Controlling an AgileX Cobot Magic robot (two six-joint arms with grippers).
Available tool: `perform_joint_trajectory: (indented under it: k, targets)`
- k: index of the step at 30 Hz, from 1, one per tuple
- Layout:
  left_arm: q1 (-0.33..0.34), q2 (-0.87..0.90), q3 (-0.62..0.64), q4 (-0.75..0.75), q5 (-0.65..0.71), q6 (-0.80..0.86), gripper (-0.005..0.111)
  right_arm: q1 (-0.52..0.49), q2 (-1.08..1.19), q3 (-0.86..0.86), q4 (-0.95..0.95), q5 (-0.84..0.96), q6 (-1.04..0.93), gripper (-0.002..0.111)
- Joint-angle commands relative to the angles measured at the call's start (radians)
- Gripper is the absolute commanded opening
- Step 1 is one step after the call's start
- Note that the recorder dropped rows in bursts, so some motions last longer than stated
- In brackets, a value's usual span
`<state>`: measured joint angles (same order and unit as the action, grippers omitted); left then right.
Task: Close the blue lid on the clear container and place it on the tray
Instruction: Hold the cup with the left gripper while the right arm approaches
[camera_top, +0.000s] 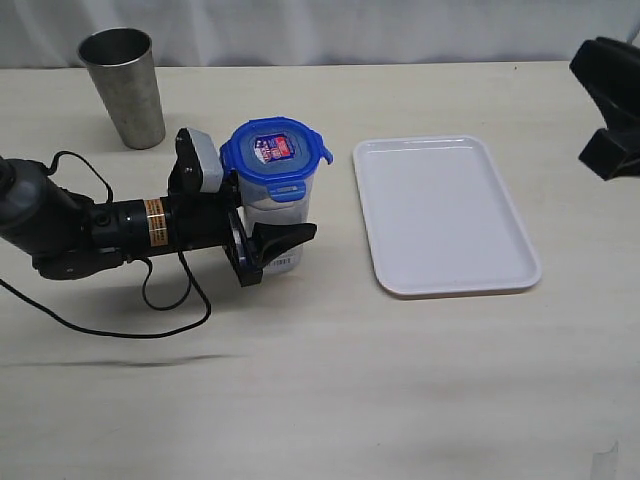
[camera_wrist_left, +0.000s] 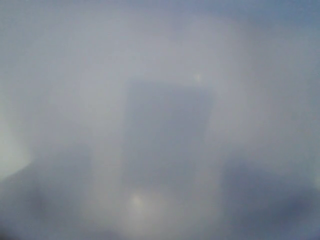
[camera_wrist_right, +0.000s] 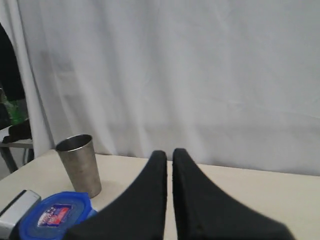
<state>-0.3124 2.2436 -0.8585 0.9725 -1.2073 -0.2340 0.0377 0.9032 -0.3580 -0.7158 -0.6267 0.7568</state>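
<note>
The clear container (camera_top: 281, 212) stands upright left of the white tray (camera_top: 445, 215), with the blue lid (camera_top: 277, 150) sitting on its top, sticker up. My left gripper (camera_top: 285, 226) reaches in from the left at the container's lower half. Its near finger (camera_top: 287, 240) lies against the front wall, and the far finger is hidden behind the container. The left wrist view is only a grey blur. My right gripper (camera_top: 610, 110) hangs raised at the far right, apart from everything. Its fingers (camera_wrist_right: 169, 152) are together and hold nothing. The blue lid (camera_wrist_right: 57, 217) shows low in the right wrist view.
A tapered steel cup (camera_top: 125, 85) stands at the back left, also seen in the right wrist view (camera_wrist_right: 80, 165). The left arm's black cable (camera_top: 150, 320) loops over the table in front of the arm. The tray holds nothing.
</note>
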Motion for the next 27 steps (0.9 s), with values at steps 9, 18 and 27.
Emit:
perform_joint_trajectory:
  k: [9,18,27]
  targets:
    - [-0.002,0.001,-0.005,0.009,0.022,-0.007,0.0,-0.001,0.243,-0.492,-0.988,0.423,0.998,0.034]
    - [-0.002,0.001,-0.005,0.009,0.022,-0.007,0.0,-0.001,0.479,-0.565,-1.029,0.855,0.772,0.032]
    - [-0.002,0.001,-0.005,0.013,0.017,-0.007,0.0,-0.018,0.582,-0.756,0.519,1.186,-0.513,0.032]
